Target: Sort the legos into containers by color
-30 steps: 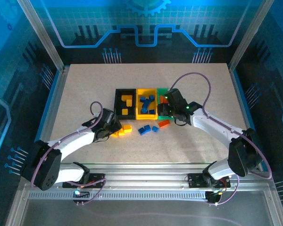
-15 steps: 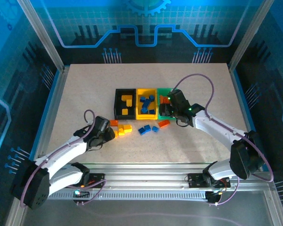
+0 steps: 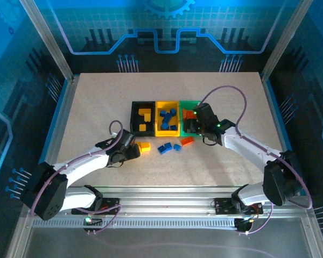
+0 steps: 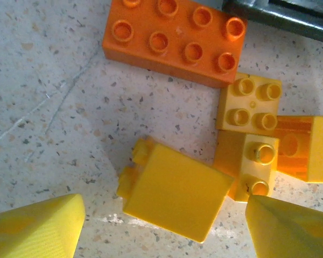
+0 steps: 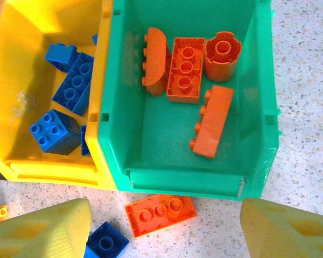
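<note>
We take the yellow bin (image 3: 167,134) as our landmark; it is the middle of three bins set wall to wall. To its near left, on the speckled table (image 3: 97,97), our left gripper (image 4: 164,232) hangs low over a knot of loose bricks, fingers (image 4: 37,228) spread wide. A tipped-over yellow brick (image 4: 175,196) lies between them with a gap on either side, so nothing is pinched. We judge the spread is meant to straddle that brick for a pick. Crowded beside it are a yellow four-stud brick (image 4: 250,105) and, beyond, an orange eight-stud brick (image 4: 175,40); such tight packing could make a clean grip awkward.

Against the yellow bin's left wall stands the black bin (image 3: 133,115). It holds yellow bricks (image 3: 145,114), so we expect this one belongs there. The yellow bin itself holds blue bricks (image 5: 70,88), and just in front of it a few loose blue bricks (image 3: 167,148) lie on the table.

Against its right wall sits the green bin (image 5: 261,107), with four orange pieces (image 5: 185,70) inside. Our right gripper (image 5: 164,231) hovers at that bin's near edge, fingers (image 5: 290,226) apart and empty. An orange brick (image 5: 160,214) lies studs-up just off the yellow bin's near right corner, under that gap, and is probably this gripper's next pick.
</note>
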Tool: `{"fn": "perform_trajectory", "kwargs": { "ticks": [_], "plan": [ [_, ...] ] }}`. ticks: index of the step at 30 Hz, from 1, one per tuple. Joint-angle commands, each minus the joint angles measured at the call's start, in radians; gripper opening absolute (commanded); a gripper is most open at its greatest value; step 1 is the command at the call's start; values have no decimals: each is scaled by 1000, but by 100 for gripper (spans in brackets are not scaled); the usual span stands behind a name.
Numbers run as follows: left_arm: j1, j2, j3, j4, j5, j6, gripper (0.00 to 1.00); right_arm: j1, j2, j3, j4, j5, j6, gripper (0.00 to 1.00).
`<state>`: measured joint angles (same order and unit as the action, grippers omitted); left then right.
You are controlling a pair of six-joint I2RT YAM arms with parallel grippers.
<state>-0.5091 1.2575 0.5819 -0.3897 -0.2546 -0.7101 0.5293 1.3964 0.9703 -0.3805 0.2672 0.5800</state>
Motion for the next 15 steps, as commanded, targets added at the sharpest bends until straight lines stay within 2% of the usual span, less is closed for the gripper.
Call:
{"fn": "perform_trajectory", "kwargs": {
  "ticks": [1, 6, 9, 12, 15],
  "plan": [
    [-3, 25, 18, -8, -71, 44, 78, -11, -27, -7, 20, -9, 20, 74],
    [3, 87, 57, 10, -117, 50, 66, -12, -21, 3, 16, -13, 23, 74],
    [6, 131, 77, 9, -115, 45, 54, -12, -28, 2, 13, -13, 23, 74],
    [8, 133, 85, -44, -140, 3, 49, -12, -34, -2, 11, -14, 23, 75],
    [13, 73, 56, -58, -165, -21, 51, -12, -34, -2, 13, -15, 23, 75]
  ]
}}
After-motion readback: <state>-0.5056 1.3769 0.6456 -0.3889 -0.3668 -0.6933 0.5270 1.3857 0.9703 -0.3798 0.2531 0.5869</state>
